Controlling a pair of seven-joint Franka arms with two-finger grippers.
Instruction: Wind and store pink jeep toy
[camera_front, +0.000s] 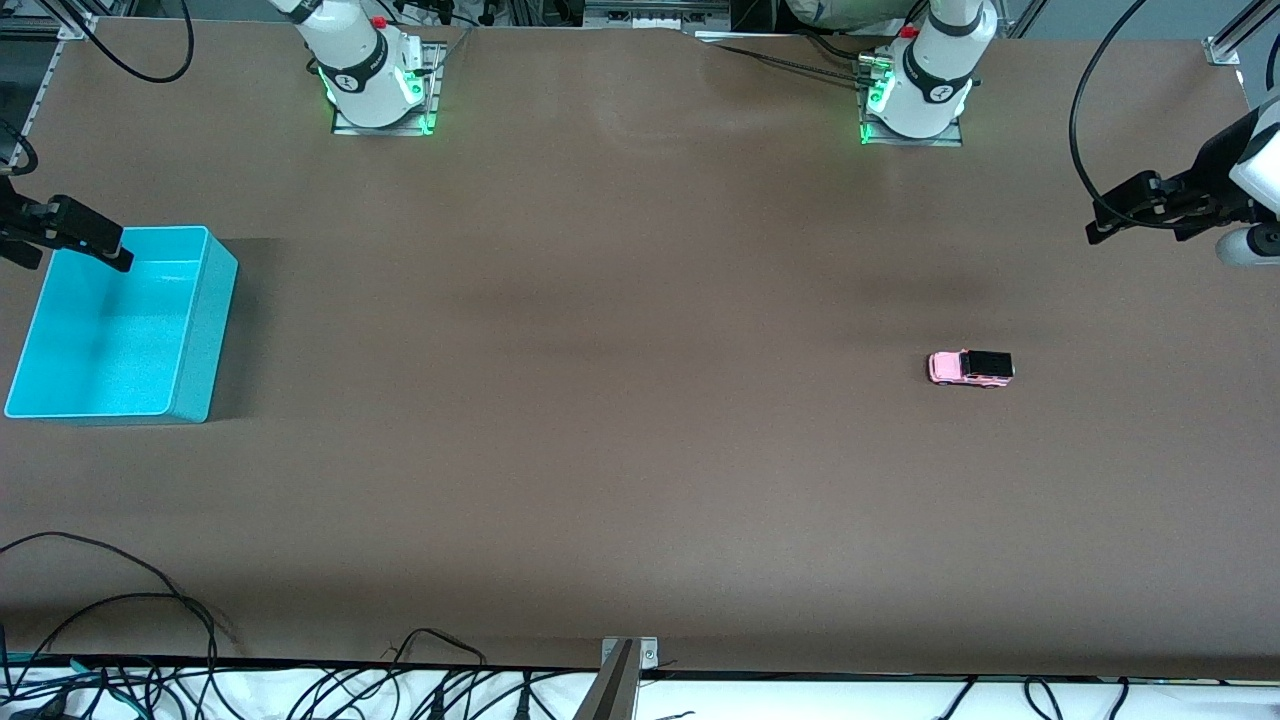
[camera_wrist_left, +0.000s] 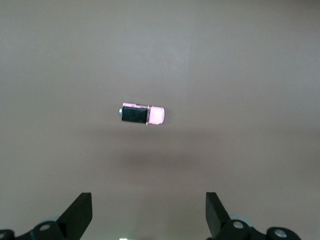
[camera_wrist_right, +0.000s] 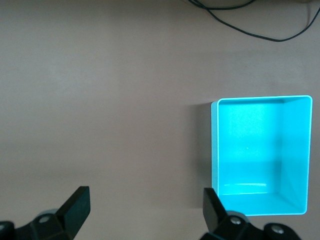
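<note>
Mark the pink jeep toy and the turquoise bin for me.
pink jeep toy (camera_front: 970, 368), front view, on its body where pink hood meets black roof.
turquoise bin (camera_front: 205, 330), front view, on its outer side wall.

The pink jeep toy (camera_front: 970, 368) stands alone on bare tabletop (camera_front: 620, 420) toward the left arm's end, nothing beside it, so a gripper can come down on it from any side. The left gripper (camera_wrist_left: 149, 212) hangs with its fingers spread wide, only tabletop between them. Well apart, at the right arm's end, the turquoise bin (camera_front: 205, 330) stands open-topped; the right gripper (camera_front: 122, 258) hangs over its rim. Cables (camera_front: 150, 620) lie along the tabletop's nearest edge.
</note>
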